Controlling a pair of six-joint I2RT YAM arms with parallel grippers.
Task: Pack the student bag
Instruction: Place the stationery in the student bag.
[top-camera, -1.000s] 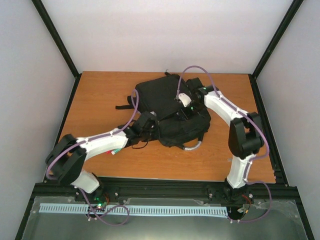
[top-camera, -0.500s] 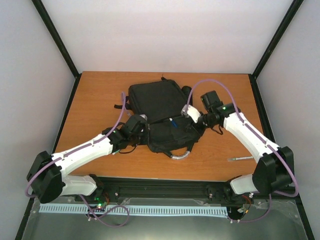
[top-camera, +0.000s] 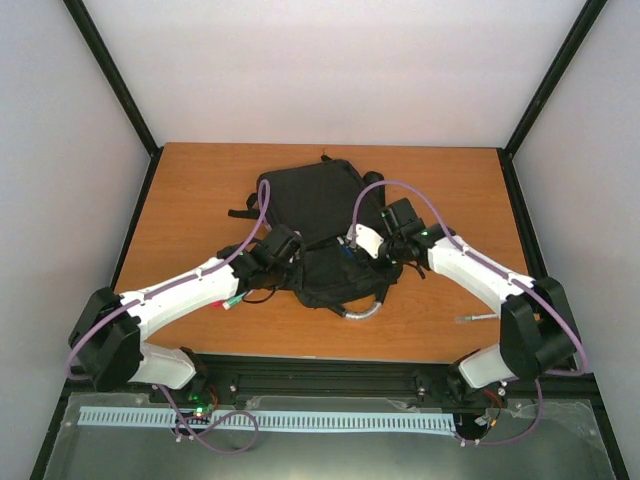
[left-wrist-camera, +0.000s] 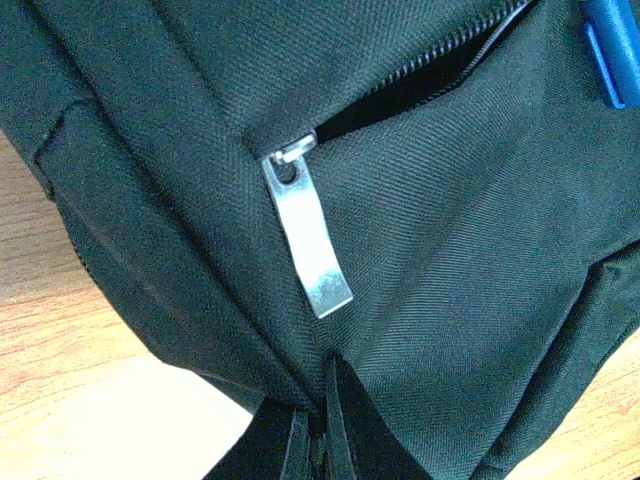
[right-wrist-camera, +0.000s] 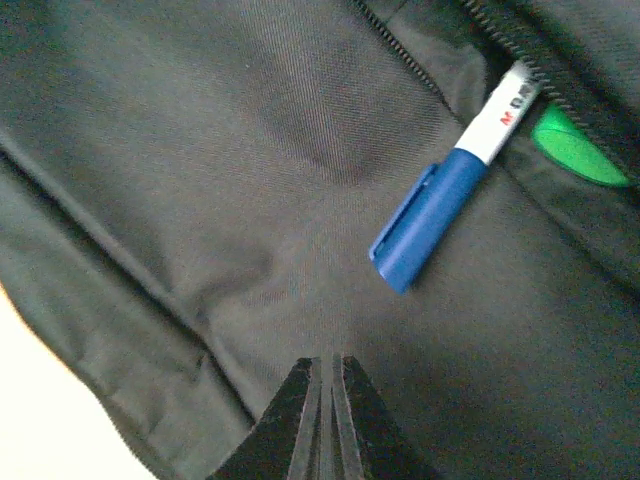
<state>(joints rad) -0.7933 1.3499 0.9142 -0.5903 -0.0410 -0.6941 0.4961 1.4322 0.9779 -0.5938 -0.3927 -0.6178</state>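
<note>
The student bag (top-camera: 315, 200) is lying unzipped, a blue marker (right-wrist-camera: 430, 215) protruding; a slim item (top-camera: 478, 318) is lying unpacked on the surface (top-camera: 200, 190). Left fingers (left-wrist-camera: 285, 455) are pinching its fabric; right fingers (right-wrist-camera: 285, 425) are empty.

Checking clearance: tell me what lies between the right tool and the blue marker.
Only bare fabric of the student bag, in the right wrist view.

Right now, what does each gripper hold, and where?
Left gripper seems to pinch a fold of the black fabric backpack below its open zipper; right gripper holds nothing, just above the fabric; the blue-capped marker is not held.
</note>
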